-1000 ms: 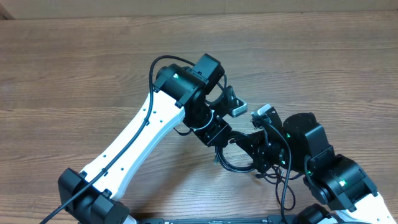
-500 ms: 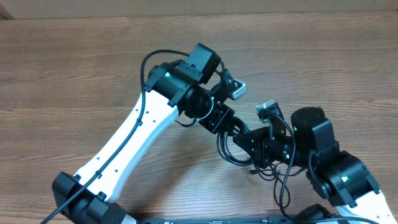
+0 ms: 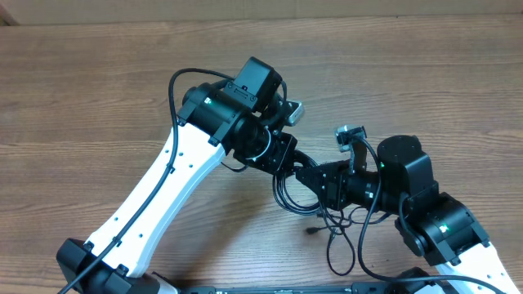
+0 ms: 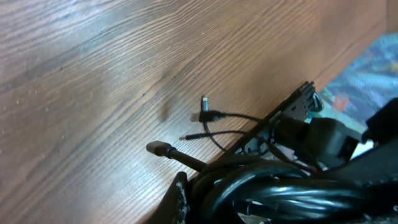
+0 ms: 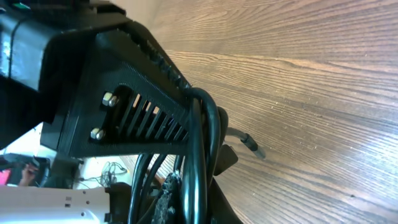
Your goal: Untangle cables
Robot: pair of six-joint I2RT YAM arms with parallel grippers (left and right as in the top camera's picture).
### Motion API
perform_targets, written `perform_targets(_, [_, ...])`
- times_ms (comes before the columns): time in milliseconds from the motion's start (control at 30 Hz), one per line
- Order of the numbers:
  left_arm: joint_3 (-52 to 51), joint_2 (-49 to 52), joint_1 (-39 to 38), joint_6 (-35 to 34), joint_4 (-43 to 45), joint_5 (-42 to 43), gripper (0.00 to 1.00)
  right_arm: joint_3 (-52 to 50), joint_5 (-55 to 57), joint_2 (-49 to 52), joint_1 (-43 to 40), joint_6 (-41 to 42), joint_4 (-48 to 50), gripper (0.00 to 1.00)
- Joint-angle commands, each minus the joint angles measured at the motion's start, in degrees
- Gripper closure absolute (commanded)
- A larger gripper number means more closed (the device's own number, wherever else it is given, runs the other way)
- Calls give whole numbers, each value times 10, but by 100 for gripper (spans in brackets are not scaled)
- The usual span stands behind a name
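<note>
Overhead, found left claw [image 3: 296, 166] and right claw [image 3: 320, 181] nose to nose over the counter [image 3: 98, 82], cables [image 3: 283, 196] looped beneath them and trailing nearer. From left wrist, saw that claw seemingly clamped on the cables, plug ends [image 4: 204, 113] hanging over the counter beyond. From right wrist, saw right claw pinching the cables too.

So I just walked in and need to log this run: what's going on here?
Two robot arms are working a tangle of thin black cables over a wooden table. The left gripper and right gripper meet at mid-table, each apparently clamped on the bundle, with loops hanging beneath them. Loose strands and small plug ends dangle above the wood, so the cables are not yet separated.
</note>
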Motion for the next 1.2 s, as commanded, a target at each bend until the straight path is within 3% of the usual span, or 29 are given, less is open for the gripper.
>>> perform_targets(0, [10, 26, 65, -88, 14, -245, 94, 19, -91, -38, 21, 25, -7, 96])
perform_targets(67, [18, 16, 76, -88, 4, -245, 83, 19, -80, -38, 21, 26, -7, 96])
perform_targets(133, [29, -4, 90, -88, -9, -245, 64, 19, -59, -38, 21, 38, -7, 96])
perform_targets(200, [35, -42, 108, -88, -21, -240, 36, 19, -29, -38, 21, 59, -7, 96])
perform_targets(267, [35, -80, 120, -94, -31, -241, 0, 19, -3, -38, 21, 81, -6, 96])
perform_targets(433, [29, -188, 128, -142, -52, -252, 0, 19, 43, -38, 21, 135, 23, 96])
perform_targets(533, [9, -231, 128, -204, -64, -257, 0, 19, 75, -36, 21, 172, 44, 96])
perform_targets(700, [-66, -298, 127, -318, -45, -188, 1, 19, 132, -12, 21, 294, 73, 96])
perform_targets(800, [-125, -319, 127, -354, -19, -153, 0, 19, 119, 14, 21, 326, 95, 96])
perform_targets(900, [-200, -326, 127, -377, 39, -99, 5, 19, 83, 42, 21, 330, 124, 96])
perform_targets(1000, [-266, -324, 127, -379, 146, 11, 7, 19, 53, 60, 21, 329, 154, 96])
perform_targets(1067, [-309, -323, 127, -385, 241, 61, 0, 19, 51, 64, 21, 330, 159, 96])
perform_targets(1167, [-348, -313, 126, -430, 310, 86, 0, 19, 52, 64, 21, 329, 160, 96])
